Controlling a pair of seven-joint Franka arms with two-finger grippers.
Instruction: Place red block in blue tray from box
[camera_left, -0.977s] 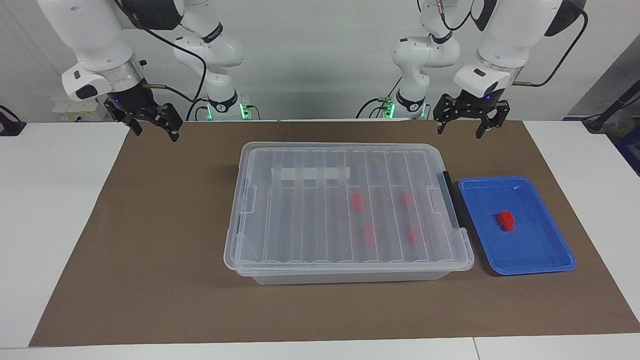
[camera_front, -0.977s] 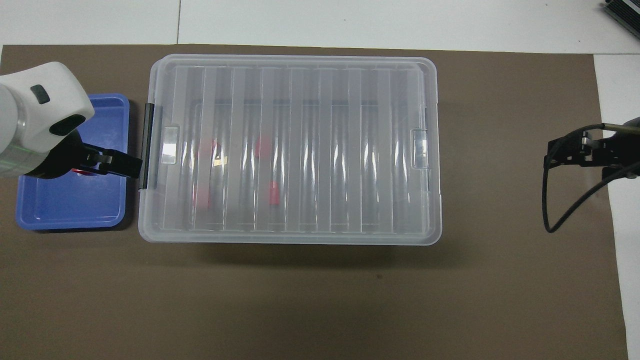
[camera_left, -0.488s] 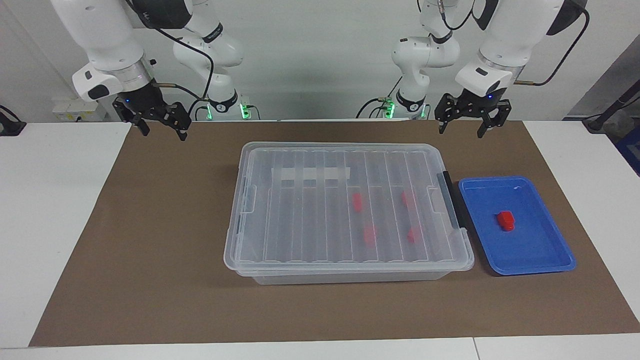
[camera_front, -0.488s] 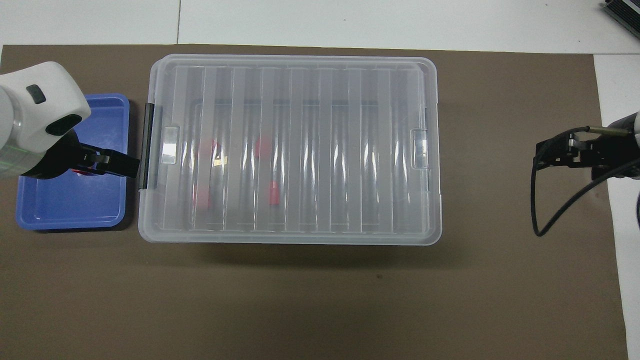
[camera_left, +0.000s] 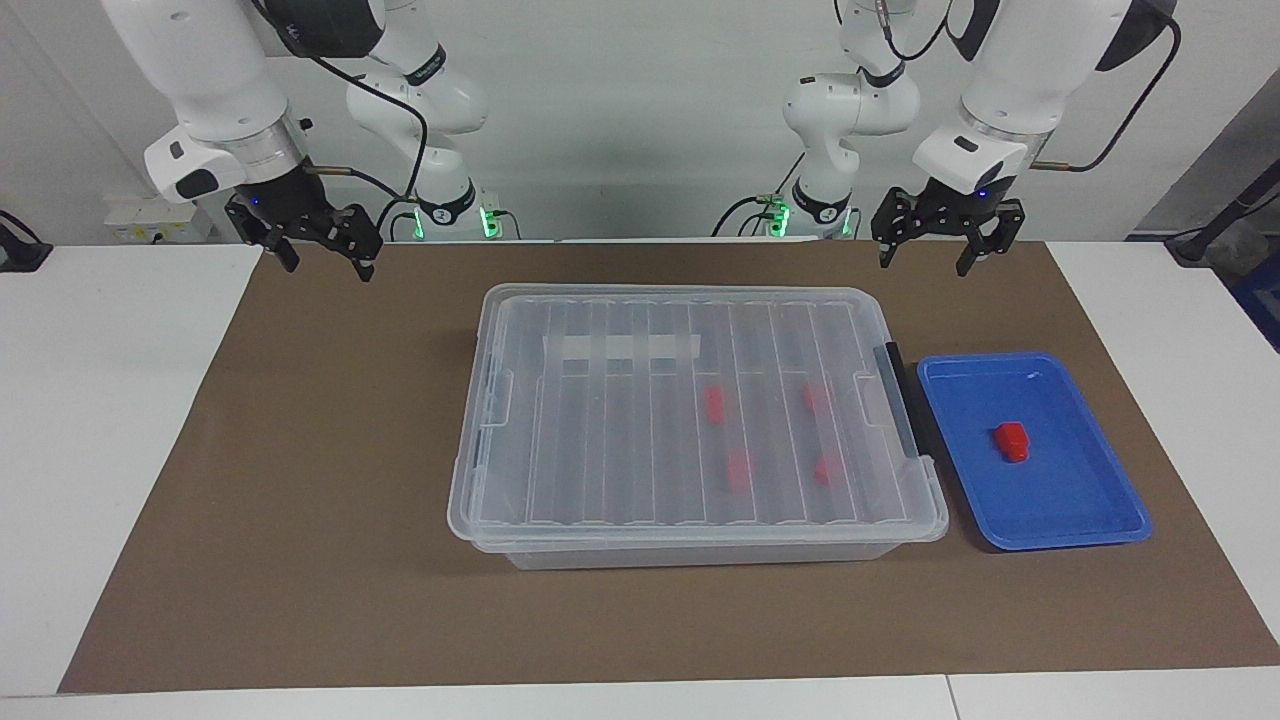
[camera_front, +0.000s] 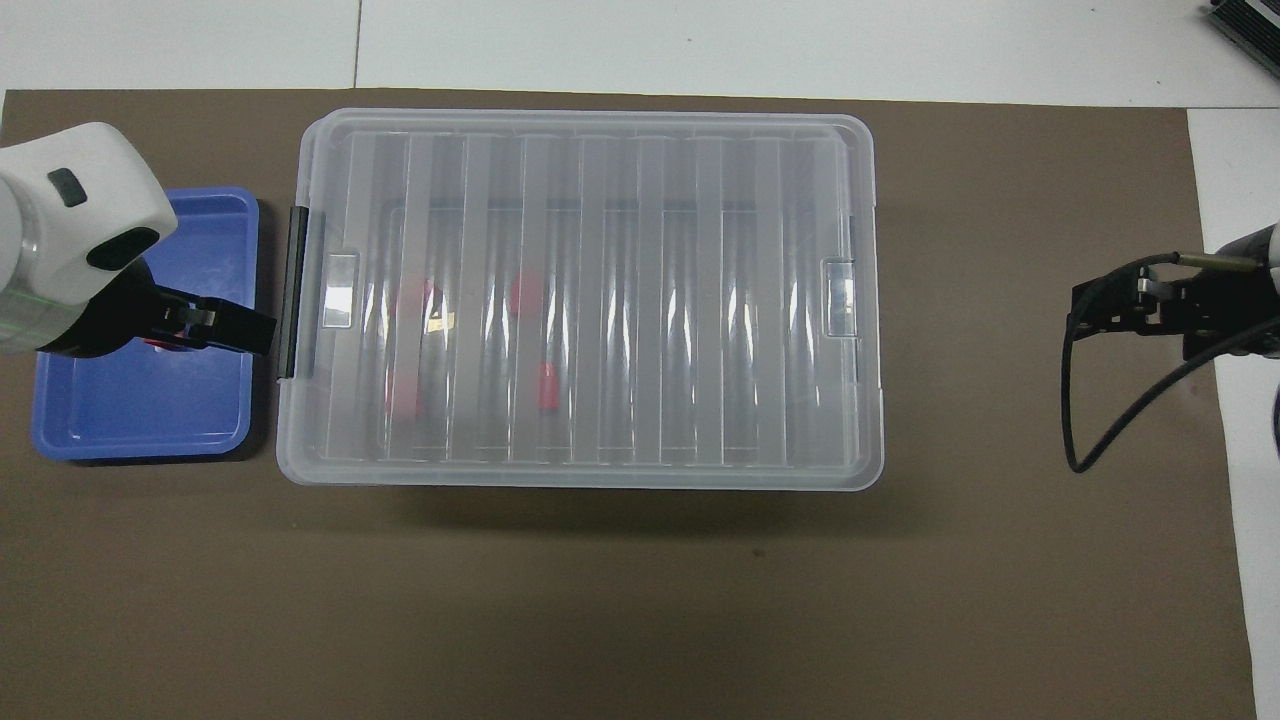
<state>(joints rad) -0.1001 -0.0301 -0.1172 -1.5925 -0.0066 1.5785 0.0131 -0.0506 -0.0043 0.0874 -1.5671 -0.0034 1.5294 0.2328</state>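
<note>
On the brown mat: box lidded, blue tray just beside its latch end.
One red block lies in the tray, four others under the lid. Left gripper hangs spread and empty, up above the mat toward the tray's end; right gripper, equally spread and empty, waits well apart.

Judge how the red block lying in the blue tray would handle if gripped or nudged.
The red block looks like hard plastic, so probably stiff and light. Its flat, chunky shape should slide, not roll. The blue tray looks glossy, so a nudge may send it skidding.
</note>
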